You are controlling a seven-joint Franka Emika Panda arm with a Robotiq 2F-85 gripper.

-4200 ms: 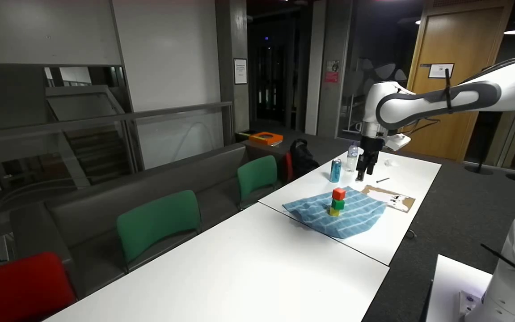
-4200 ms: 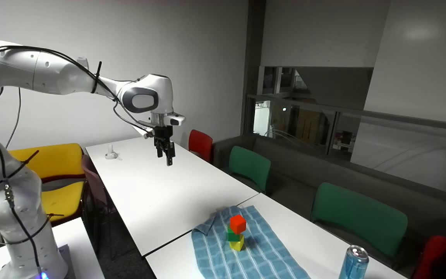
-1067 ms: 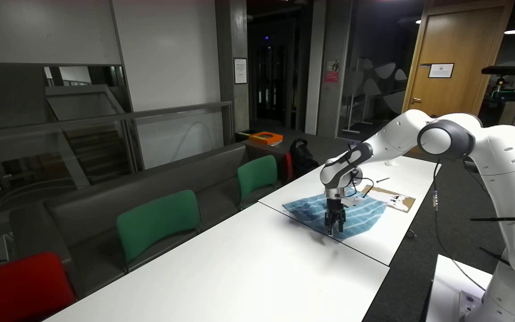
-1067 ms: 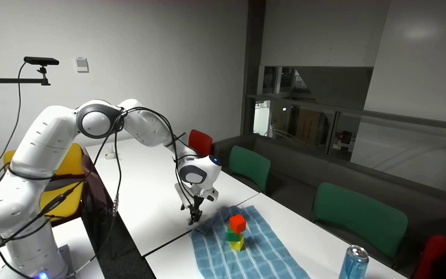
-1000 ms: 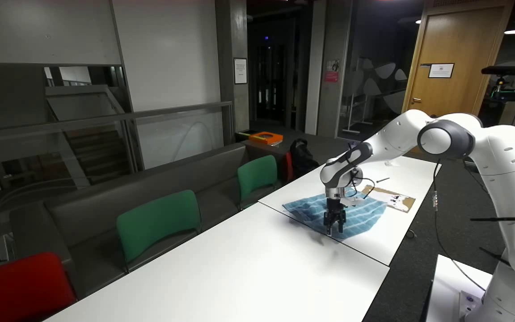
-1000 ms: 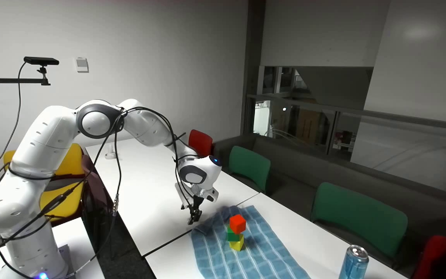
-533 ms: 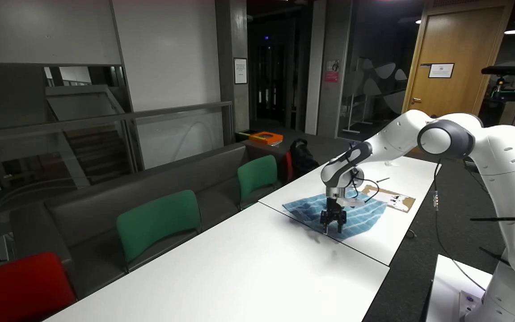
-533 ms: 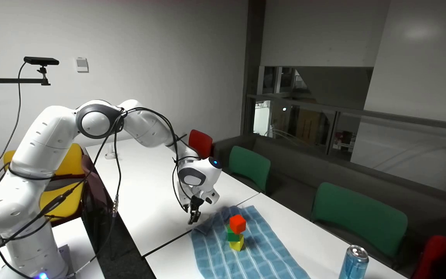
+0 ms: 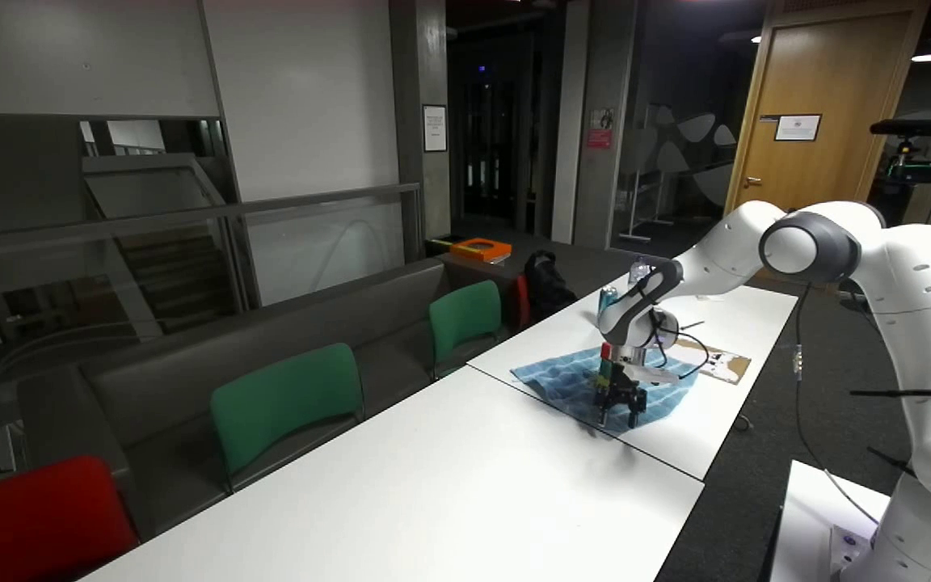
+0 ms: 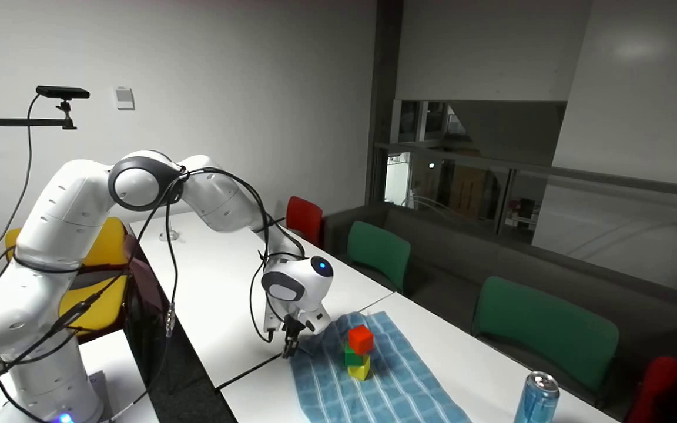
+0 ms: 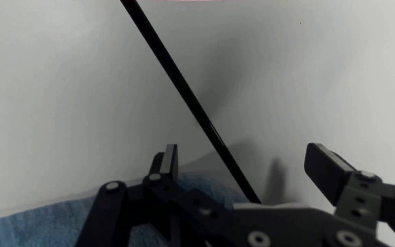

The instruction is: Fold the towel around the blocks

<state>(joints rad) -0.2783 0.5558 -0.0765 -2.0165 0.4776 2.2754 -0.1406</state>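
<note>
The blue-teal towel lies on the white table, in both exterior views (image 9: 558,381) (image 10: 403,393), and its edge shows in the wrist view (image 11: 46,223). The blocks stand stacked on it: red (image 10: 361,339), green (image 10: 352,356), yellow (image 10: 359,370). In an exterior view the red block (image 9: 605,352) is partly behind my gripper. My gripper (image 9: 618,418) is open and empty, low at the towel's edge by the table seam; it shows in an exterior view (image 10: 289,350). In the wrist view its fingers (image 11: 241,154) are wide apart, the left near the towel edge, the right over bare table.
A dark seam (image 11: 183,85) parts the two tables. A blue can (image 10: 538,399) and a clear bottle (image 9: 639,269) stand beyond the towel. A cardboard-and-white sheet (image 9: 720,364) and a pen (image 9: 692,325) lie near it. Green chairs (image 10: 547,329) line one side.
My gripper has come down from high above the table to the towel's edge. In the last half second it moved slightly along that edge toward the robot's base. Towel and blocks have not moved.
</note>
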